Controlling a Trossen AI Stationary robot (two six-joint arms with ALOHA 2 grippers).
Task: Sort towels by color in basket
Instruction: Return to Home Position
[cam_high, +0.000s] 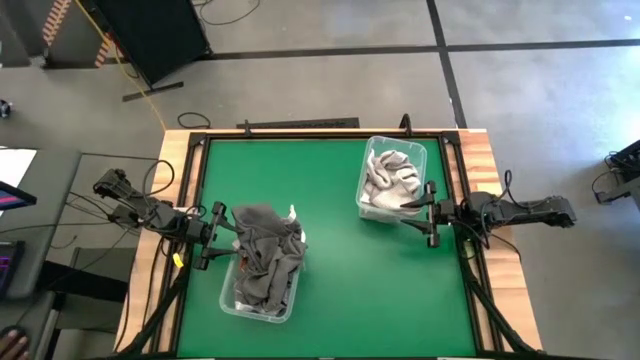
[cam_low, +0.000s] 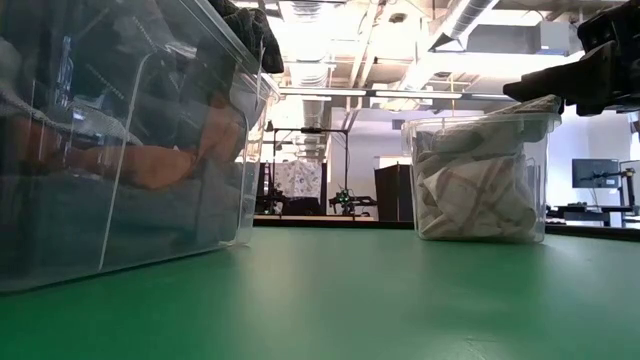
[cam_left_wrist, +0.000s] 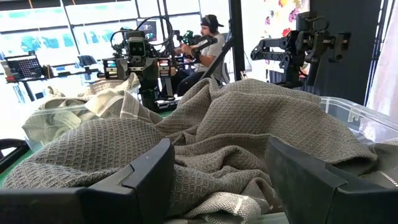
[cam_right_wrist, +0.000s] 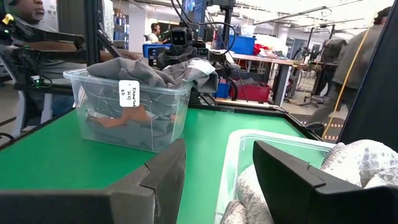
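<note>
Towels (cam_high: 265, 255) fill the near-left bin (cam_high: 228, 303) and far-right bin (cam_high: 421, 152). My left claw (cam_high: 225, 238) and right claw (cam_high: 420, 216) are part open, empty. I'd lift clear of the rims before retracting.

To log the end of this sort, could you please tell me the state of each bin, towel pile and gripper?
left bin: upright, lidless, heaped above its rim.
right bin: upright, lidless, nearly full.
dark grey towels: crumpled, in the left bin.
light towels: crumpled, in the right bin.
left gripper: open, empty, beside the left bin.
right gripper: open, empty, at the right bin.
</note>
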